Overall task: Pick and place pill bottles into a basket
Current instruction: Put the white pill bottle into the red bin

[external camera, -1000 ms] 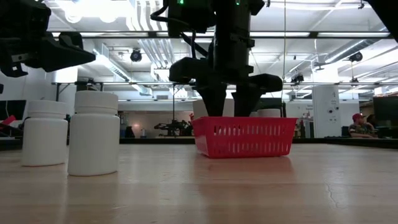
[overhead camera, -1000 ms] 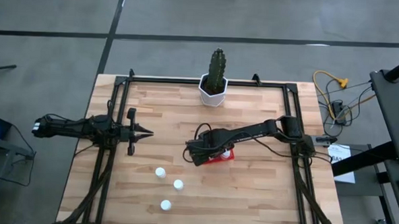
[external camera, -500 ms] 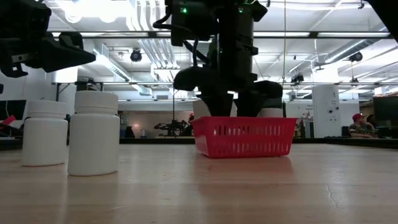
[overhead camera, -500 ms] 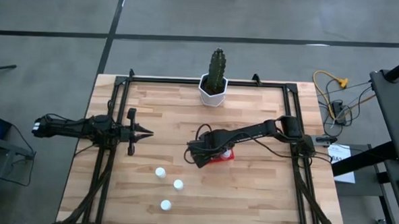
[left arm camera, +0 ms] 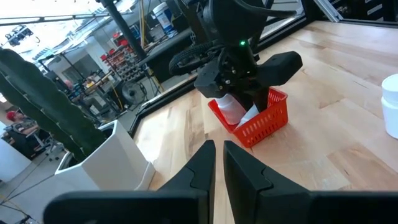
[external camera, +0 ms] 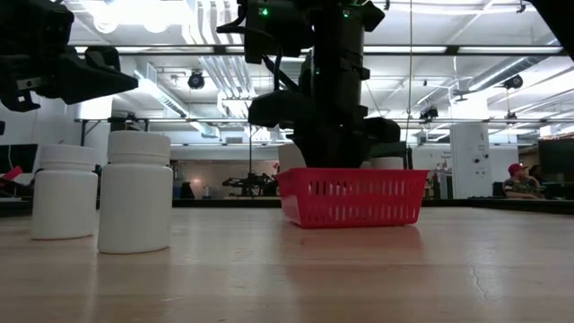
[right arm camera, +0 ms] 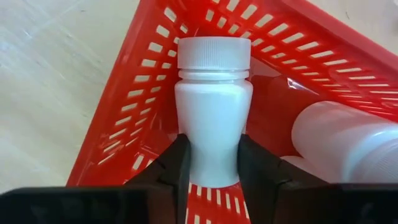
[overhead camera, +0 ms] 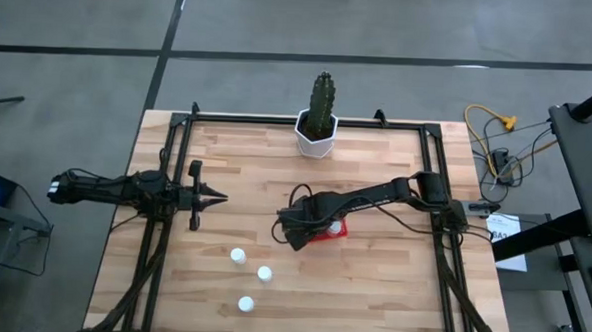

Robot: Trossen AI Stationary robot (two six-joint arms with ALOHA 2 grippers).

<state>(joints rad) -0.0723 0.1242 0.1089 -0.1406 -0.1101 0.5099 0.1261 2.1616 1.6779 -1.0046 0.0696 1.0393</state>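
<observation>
right end effector (right arm camera: 213, 163) | now closed on pill bottle (right arm camera: 213, 106) | in basket (right arm camera: 124, 124)

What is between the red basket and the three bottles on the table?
Only bare wood lies between the basket and the three bottles, seen in the high view.

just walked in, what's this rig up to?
Sorting pill bottles into the red basket. The right pincer is down inside the basket, its fingers either side of a white bottle; another bottle already lies in there. Three bottles are still out on the table. The left pincer waits shut over the table's left side.
</observation>
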